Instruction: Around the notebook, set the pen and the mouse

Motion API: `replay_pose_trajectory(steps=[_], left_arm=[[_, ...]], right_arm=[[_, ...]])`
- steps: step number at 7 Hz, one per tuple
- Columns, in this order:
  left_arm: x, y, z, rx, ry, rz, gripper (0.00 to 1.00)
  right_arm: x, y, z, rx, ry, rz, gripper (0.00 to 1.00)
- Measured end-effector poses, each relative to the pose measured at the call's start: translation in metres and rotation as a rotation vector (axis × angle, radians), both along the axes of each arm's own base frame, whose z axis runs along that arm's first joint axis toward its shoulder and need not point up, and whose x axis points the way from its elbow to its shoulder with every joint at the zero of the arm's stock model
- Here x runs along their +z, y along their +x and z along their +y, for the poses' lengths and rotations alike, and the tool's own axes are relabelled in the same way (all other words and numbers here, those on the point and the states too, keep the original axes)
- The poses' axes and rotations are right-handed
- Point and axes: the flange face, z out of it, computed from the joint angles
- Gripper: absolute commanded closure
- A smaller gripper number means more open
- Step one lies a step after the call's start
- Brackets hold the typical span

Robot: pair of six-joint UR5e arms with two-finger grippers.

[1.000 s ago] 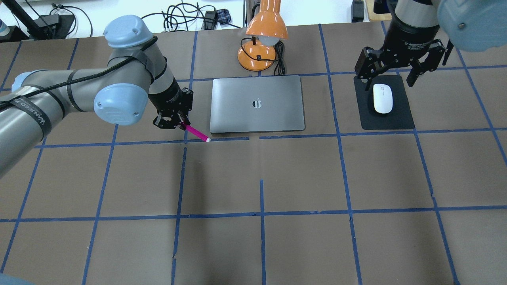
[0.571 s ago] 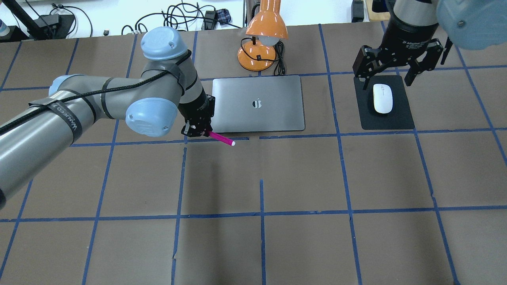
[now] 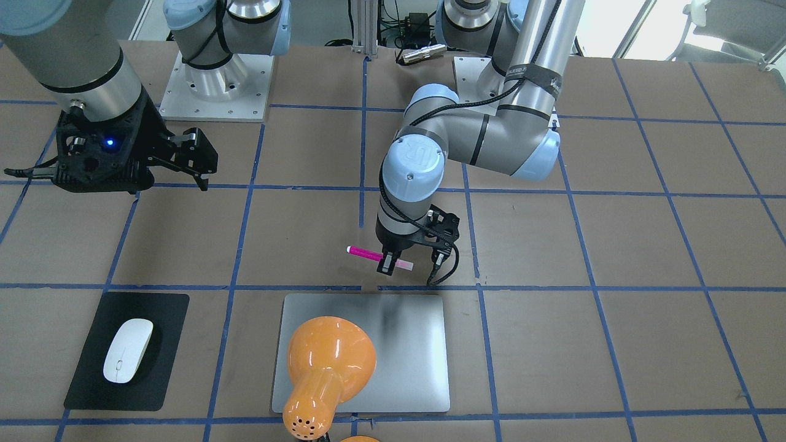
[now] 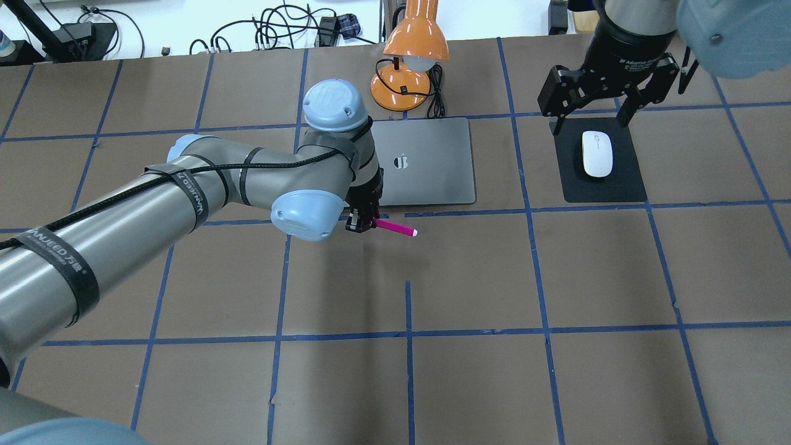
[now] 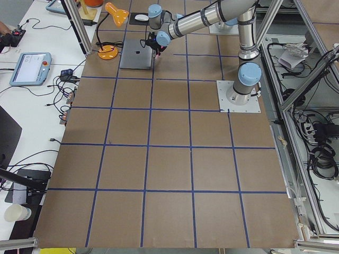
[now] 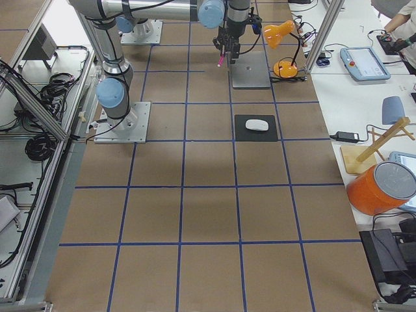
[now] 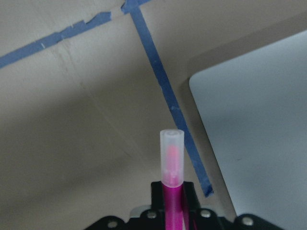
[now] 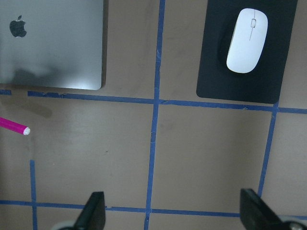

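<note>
Left gripper (image 4: 361, 222): jaws clamped on the pen (image 4: 395, 227), which is held near level, its pale tip sticking out toward the robot's right. Pen: off the table (image 4: 494, 278), with its shadow lying apart from it in the right wrist view; just beside the notebook's edge on the robot's side, near that edge's middle, over the blue tape line. Notebook (image 4: 432, 164): flat, closed, silver-grey; partly covered by the left arm in the overhead view. Right gripper (image 4: 589, 114): jaws wide apart, holding nothing, high above the table, on the robot's side of the black mat (image 4: 624, 185). Mouse (image 4: 597, 154): white, lying on the mat, well apart from the notebook on the robot's right. Orange lamp (image 4: 415, 43): standing just beyond the notebook's far edge.
</note>
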Motion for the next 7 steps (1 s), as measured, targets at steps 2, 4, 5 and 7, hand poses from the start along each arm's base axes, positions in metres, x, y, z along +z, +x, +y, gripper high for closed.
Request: replay_pose_trajectory(steps=[2,4,5,7], left_arm=[[-0.013,-0.018,0.007,0.029,0.000,-0.004,1.00],[-0.017,-0.022,0.006,0.072,-0.004,0.004,1.00],[-0.018,-0.023,0.007,0.079,-0.002,0.006,1.00],[-0.022,-0.022,0.011,0.084,0.013,-0.003,1.00]], right_arm=[[0.001,0.003,-0.001,0.013,-0.007,-0.003,0.00],[0.000,0.003,0.000,0.014,-0.005,-0.004,0.00],[-0.001,0.003,0.000,0.014,-0.004,-0.004,0.00],[-0.002,0.003,0.000,0.011,-0.002,-0.002,0.00]])
